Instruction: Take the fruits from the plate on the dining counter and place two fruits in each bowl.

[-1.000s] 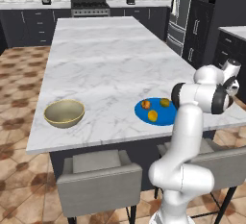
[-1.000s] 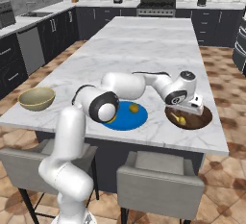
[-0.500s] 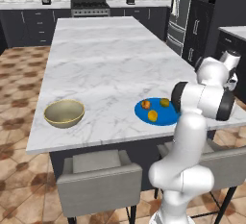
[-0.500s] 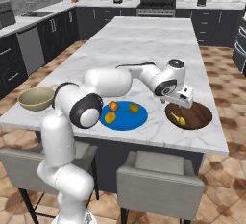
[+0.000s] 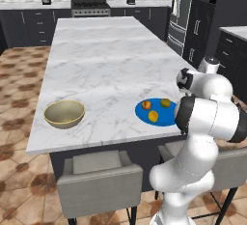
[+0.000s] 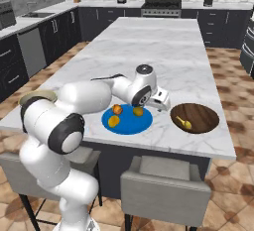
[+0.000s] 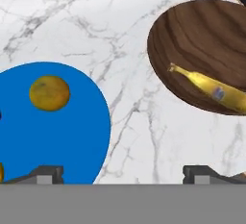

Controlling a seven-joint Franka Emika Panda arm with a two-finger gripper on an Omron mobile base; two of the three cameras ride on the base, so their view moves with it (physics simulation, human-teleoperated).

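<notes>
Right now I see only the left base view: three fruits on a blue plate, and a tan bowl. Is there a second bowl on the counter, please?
Observer: Yes. A dark brown bowl stands on the counter, to the right of the plate and apart from it.
Operator: Is something inside it?
Observer: One banana lies in it, alone.
Operator: And the hand?
Observer: The hand is open and empty, above the marble between plate and brown bowl.

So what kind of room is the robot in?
A kitchen, most likely: a steel stove sits among dark cabinets at the back, and a long white marble island counter with grey stools fills the middle.
</notes>
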